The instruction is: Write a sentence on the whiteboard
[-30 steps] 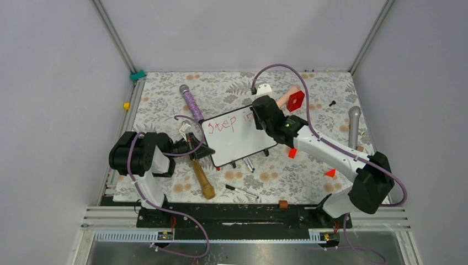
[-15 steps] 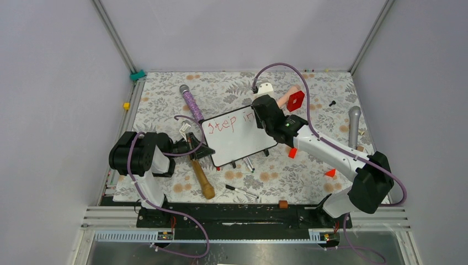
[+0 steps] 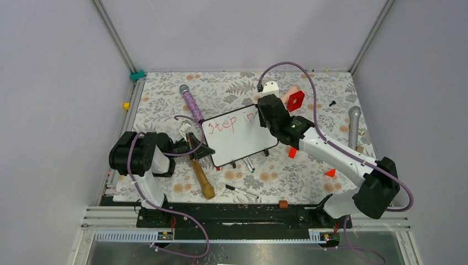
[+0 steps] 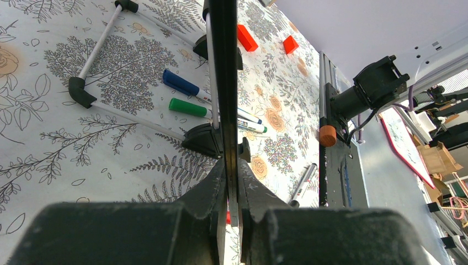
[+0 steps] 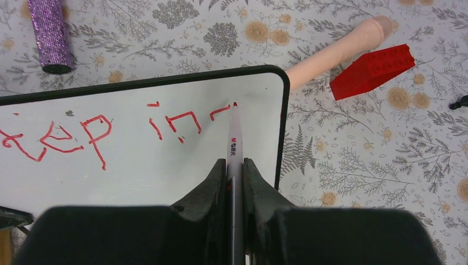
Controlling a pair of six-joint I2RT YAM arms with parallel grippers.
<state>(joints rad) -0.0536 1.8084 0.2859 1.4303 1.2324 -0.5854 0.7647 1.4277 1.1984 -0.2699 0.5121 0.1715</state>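
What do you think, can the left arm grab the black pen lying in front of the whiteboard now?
Probably not yet. The left gripper is shut on the edge of the whiteboard, so it is occupied. The black pen lies uncovered on the table, but the arm would have to let go first.

My right pincer [image 3: 259, 114] has slid a little to the right along the far part of the board [image 3: 237, 144], taking the marker [image 5: 234, 138] with it. The "in" of the lettering [image 3: 229, 124], which sat close against the pincer a second ago, now shows a bit more clearly to its left. The rest of the right arm has followed, and its elbow [image 3: 378, 190] has swung right and slightly nearer. The purple cable [image 3: 301, 72] over the wrist has risen into a taller, wider arch that bulges further right beside the red block [image 3: 296, 100]. Nearly all of this shift came in the last half second.
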